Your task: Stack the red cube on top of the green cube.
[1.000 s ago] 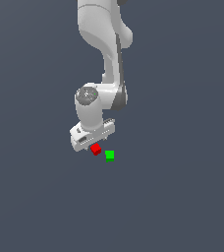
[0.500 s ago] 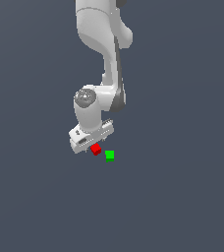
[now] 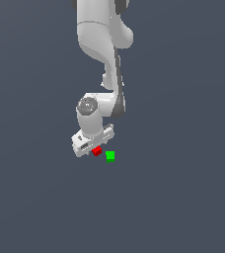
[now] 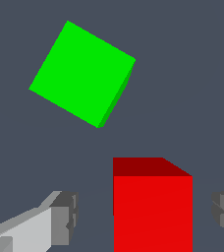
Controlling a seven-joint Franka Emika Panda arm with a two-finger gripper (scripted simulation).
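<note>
Grasping is the step in hand: the gripper (image 4: 143,216) straddles the red cube (image 4: 152,209), fingers spread with gaps on both sides. The green cube (image 4: 82,74) sits just beside it. Next, I judge, comes closing, then lifting over the green one.

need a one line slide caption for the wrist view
Open claw straddles the red cube, fingers clear of both sides, with the green cube lying apart beyond it.
</note>
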